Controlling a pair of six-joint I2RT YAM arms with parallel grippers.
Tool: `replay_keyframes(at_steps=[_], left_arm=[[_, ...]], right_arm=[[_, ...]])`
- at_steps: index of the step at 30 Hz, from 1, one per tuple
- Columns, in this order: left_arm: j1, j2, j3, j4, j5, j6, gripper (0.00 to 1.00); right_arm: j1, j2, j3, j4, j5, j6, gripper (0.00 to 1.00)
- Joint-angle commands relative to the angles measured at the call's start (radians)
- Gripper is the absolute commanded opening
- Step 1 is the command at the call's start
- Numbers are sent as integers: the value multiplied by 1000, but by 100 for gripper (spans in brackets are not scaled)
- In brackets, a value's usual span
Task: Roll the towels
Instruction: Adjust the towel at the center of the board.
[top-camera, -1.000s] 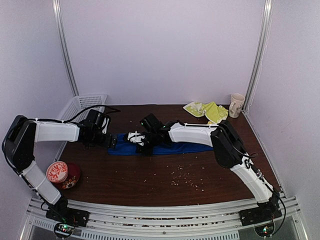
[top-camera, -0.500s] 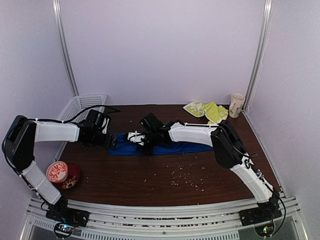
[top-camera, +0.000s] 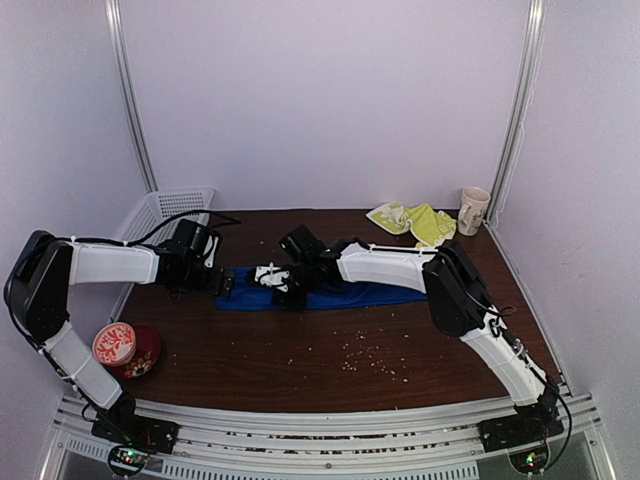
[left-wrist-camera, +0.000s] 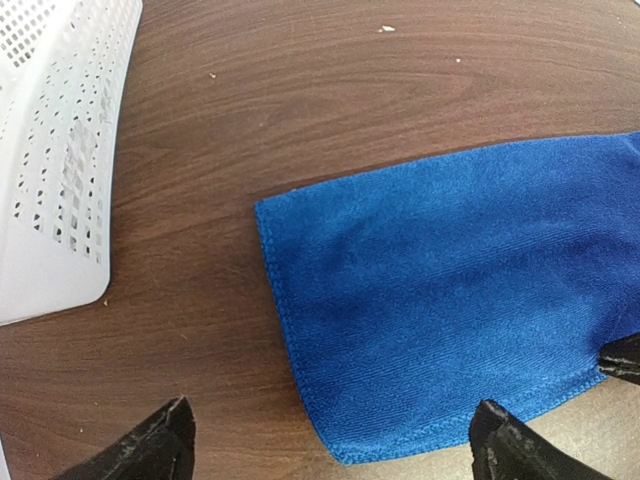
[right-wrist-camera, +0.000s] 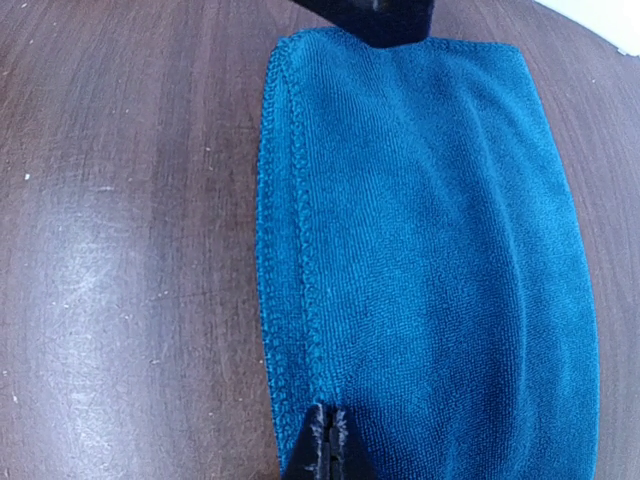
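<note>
Obs: blue towel (top-camera: 372, 296) lies flat as a folded strip on tabletop (top-camera: 300, 350), well left of mug (top-camera: 473, 210). The yellow-green towel (top-camera: 420, 222) is bunched just left of mug. Left pincer (left-wrist-camera: 335, 445) spread wide, empty, over the strip's end farthest from mug. Right pincer (right-wrist-camera: 325, 440) closed tight, tips pinching the blue towel hem.

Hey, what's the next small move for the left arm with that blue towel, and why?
Probably lower the left gripper and close it on the blue towel's short end. Its jaws are open, straddling a corner of that end, the towel lies flat and unrolled, and the right gripper looks pinched shut on the long hem.
</note>
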Motion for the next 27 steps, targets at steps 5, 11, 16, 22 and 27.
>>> replay_keyframes(at_steps=[5, 11, 16, 22, 27], left_arm=[[4, 8, -1, 33, -24, -8, 98], [3, 34, 14, 27, -52, -12, 98], [3, 61, 29, 28, -78, -16, 98], [3, 107, 64, 28, -99, -16, 98], [3, 143, 111, 11, -126, -5, 98]], right_arm=[[-4, -77, -13, -18, -33, -24, 0], [-4, -66, -9, -26, -35, -21, 0], [-2, -59, -10, -35, -29, -29, 0], [1, -59, -3, -77, -10, -60, 20], [-19, -123, 6, -158, -13, -61, 45]])
